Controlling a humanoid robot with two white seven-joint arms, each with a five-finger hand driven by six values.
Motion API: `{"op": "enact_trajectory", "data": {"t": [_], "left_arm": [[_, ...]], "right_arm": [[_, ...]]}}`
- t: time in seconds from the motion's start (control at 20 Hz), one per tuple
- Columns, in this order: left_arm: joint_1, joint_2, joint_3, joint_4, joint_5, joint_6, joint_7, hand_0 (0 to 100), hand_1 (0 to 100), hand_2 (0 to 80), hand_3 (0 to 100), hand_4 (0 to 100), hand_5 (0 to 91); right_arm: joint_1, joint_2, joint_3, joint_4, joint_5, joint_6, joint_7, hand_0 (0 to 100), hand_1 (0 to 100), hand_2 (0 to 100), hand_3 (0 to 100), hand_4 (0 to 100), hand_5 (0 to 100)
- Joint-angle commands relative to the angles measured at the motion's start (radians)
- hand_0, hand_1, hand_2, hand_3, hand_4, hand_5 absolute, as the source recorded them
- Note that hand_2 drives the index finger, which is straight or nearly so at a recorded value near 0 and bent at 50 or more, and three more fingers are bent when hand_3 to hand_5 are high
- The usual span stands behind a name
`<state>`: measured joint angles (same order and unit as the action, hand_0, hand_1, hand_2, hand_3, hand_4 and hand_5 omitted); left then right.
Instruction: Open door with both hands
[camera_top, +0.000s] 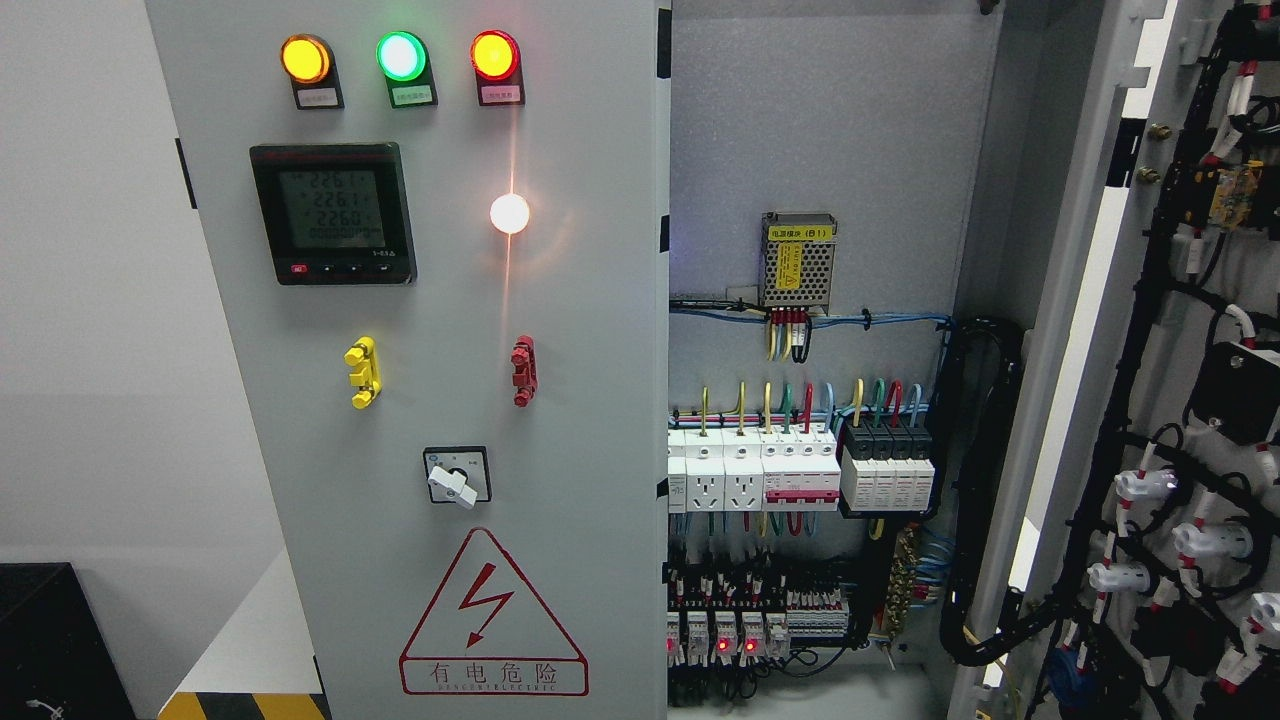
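Head view of an electrical cabinet with its two doors in different states. The left door (420, 400) is closed and fills the left-centre of the view; it carries amber (305, 58), green (401, 56) and red (494, 55) indicator lamps, a digital power meter (332, 213), a lit white lamp (509, 213), a yellow handle (362, 372), a red handle (523, 369), a rotary selector switch (456, 478) and a triangular high-voltage warning label (492, 620). The right door (1150, 380) stands swung open at the right edge, its wired inner face showing. Between them lies the exposed interior, with a perforated power supply module (797, 260) above a row of circuit breakers (800, 470). Neither robot hand appears, so their finger state cannot be told.
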<state>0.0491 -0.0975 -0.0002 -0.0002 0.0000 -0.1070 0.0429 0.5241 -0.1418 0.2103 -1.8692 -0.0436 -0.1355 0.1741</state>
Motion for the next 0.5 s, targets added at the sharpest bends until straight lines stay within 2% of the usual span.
{"op": "enact_trajectory", "data": {"t": [0.0, 0.35, 0.45], "left_arm": [[0.0, -0.001, 0.025, 0.029, 0.034, 0.0, 0.0, 0, 0, 0.0, 0, 0, 0.0], [0.0, -0.001, 0.026, 0.029, 0.034, 0.0, 0.0, 0, 0, 0.0, 0, 0, 0.0], [0.0, -0.001, 0.026, 0.029, 0.034, 0.0, 0.0, 0, 0, 0.0, 0, 0, 0.0]], "right_arm": [[-0.104, -0.018, 0.011, -0.22, -0.001, -0.073, -0.005, 19, 0, 0, 0, 0, 0], [-0.21, -0.006, -0.011, -0.217, -0.004, -0.067, -0.004, 19, 0, 0, 0, 0, 0], [-0.234, 0.016, -0.011, -0.217, -0.004, -0.067, -0.004, 19, 0, 0, 0, 0, 0]]}}
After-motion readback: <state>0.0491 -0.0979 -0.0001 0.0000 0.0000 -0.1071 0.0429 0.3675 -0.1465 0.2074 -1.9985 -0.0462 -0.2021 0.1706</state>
